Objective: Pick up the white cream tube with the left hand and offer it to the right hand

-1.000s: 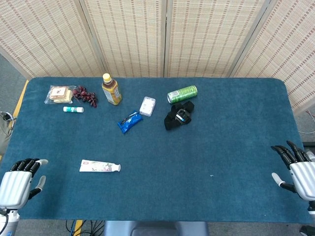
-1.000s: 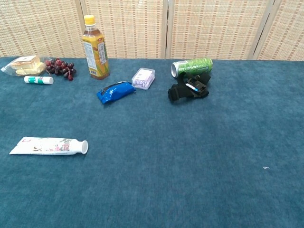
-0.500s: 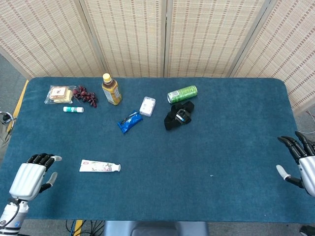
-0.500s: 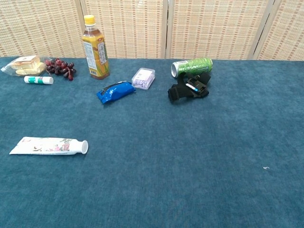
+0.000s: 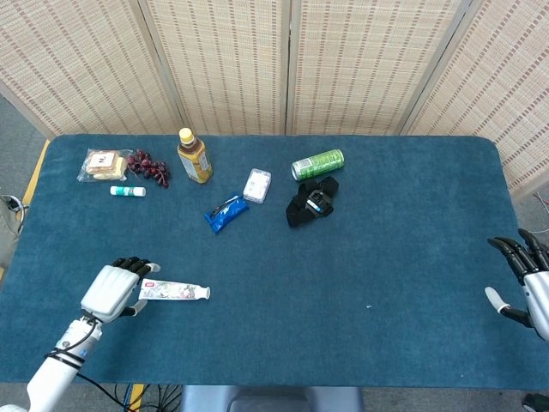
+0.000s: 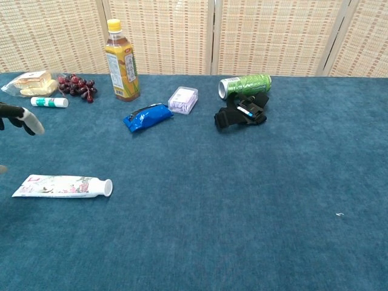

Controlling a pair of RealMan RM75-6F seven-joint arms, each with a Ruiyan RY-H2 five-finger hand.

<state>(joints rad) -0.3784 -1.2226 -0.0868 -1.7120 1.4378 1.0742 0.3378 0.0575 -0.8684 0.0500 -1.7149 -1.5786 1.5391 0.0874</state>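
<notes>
The white cream tube (image 5: 174,292) (image 6: 60,187) lies flat on the blue table near the front left, cap pointing right. My left hand (image 5: 114,288) hovers at the tube's flat left end with fingers apart and holds nothing. In the chest view only its fingertips (image 6: 24,119) show at the left edge, above the tube. My right hand (image 5: 528,287) stays at the table's far right edge, fingers spread, holding nothing, and does not show in the chest view.
At the back stand a tea bottle (image 5: 194,156), grapes (image 5: 148,166), a sandwich pack (image 5: 105,163), a small white-green tube (image 5: 127,190), a blue packet (image 5: 225,212), a white box (image 5: 256,184), a green can (image 5: 317,163) and a black strap (image 5: 311,202).
My left hand has moved from the front left corner rightward and inward to the tube's left end. The right hand has drifted slightly to the right. The tube has not moved.
</notes>
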